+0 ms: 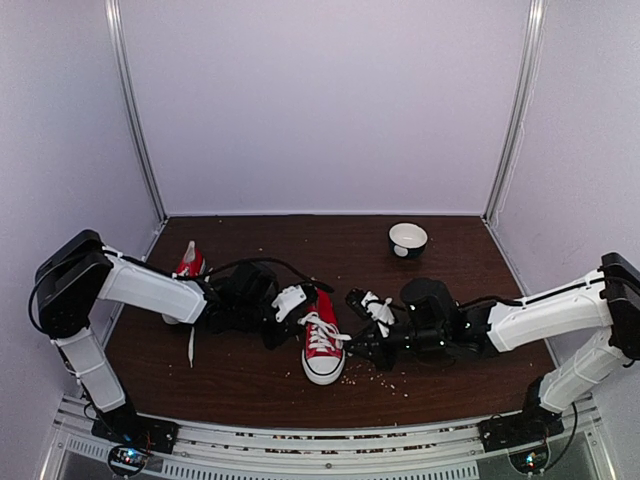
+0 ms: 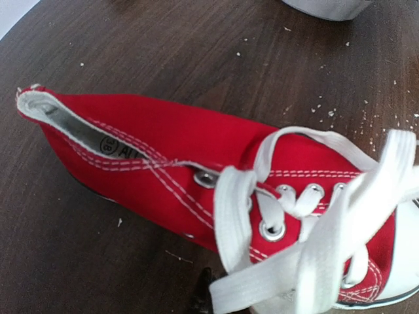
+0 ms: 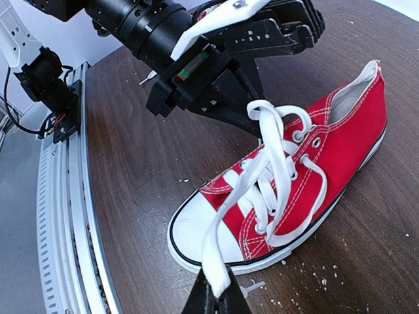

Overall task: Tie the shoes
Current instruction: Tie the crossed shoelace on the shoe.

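One red shoe [image 1: 322, 342] with a white toe cap lies mid-table, toe toward the arms. Its long white laces [image 3: 275, 157] are lifted off it. My right gripper [image 3: 219, 294] is shut on a lace end just past the toe cap [image 3: 196, 226], pulling that strand taut. My left gripper [image 1: 310, 300] hovers over the shoe's ankle side and is shut on another lace strand [image 3: 262, 111]. In the left wrist view the shoe [image 2: 150, 150] fills the frame, with one dark fingertip [image 2: 203, 294] against a lace band [image 2: 262, 281]. The other shoe [image 1: 189, 264] stands at the far left behind the left arm.
A white bowl [image 1: 407, 240] sits at the back right. Pale crumbs [image 1: 385, 375] are scattered on the dark wooden table [image 1: 250, 375] near the shoe. A metal rail [image 3: 65, 216] runs along the near edge. White walls enclose the sides and back.
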Motion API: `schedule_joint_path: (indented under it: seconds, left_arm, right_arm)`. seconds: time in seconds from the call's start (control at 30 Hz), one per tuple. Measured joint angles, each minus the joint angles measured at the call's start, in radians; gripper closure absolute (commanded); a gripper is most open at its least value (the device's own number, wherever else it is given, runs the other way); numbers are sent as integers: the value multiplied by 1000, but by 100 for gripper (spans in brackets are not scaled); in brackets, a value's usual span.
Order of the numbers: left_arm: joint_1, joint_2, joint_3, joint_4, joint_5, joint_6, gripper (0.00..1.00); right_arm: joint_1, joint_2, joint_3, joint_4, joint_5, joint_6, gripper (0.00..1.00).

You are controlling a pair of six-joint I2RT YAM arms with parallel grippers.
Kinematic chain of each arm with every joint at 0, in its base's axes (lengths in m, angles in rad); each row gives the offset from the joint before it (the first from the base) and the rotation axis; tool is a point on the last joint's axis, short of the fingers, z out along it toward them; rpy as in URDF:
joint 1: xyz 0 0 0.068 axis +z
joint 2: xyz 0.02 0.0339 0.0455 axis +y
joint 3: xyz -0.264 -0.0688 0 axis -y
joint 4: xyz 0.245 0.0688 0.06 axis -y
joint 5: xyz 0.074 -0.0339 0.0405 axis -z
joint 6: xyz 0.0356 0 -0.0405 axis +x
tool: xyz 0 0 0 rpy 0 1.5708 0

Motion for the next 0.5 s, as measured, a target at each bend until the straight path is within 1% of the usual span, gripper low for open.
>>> schedule_joint_path:
  seconds: [0.07, 0.17, 0.37, 0.4, 0.5]
  left_arm:
    - [0, -5, 1, -12, -11, -19, 100]
    - [0, -45, -3, -64, -76, -80, 100]
    - [0, -204, -27, -85, -173, -251, 100]
    - [1, -235, -42, -85, -185, -276, 100]
    - [10, -382, -161, -57, -223, -366, 100]
  right_arm:
    - [-10, -21, -13, 1, 0, 8, 100]
    - [-54, -78, -55, 23, 2, 34, 100]
    - [-191, -212, -193, 109, 40, 123, 100]
    - [-223, -237, -230, 134, 47, 143, 100]
    - [-303, -283, -311, 193, 63, 195, 100]
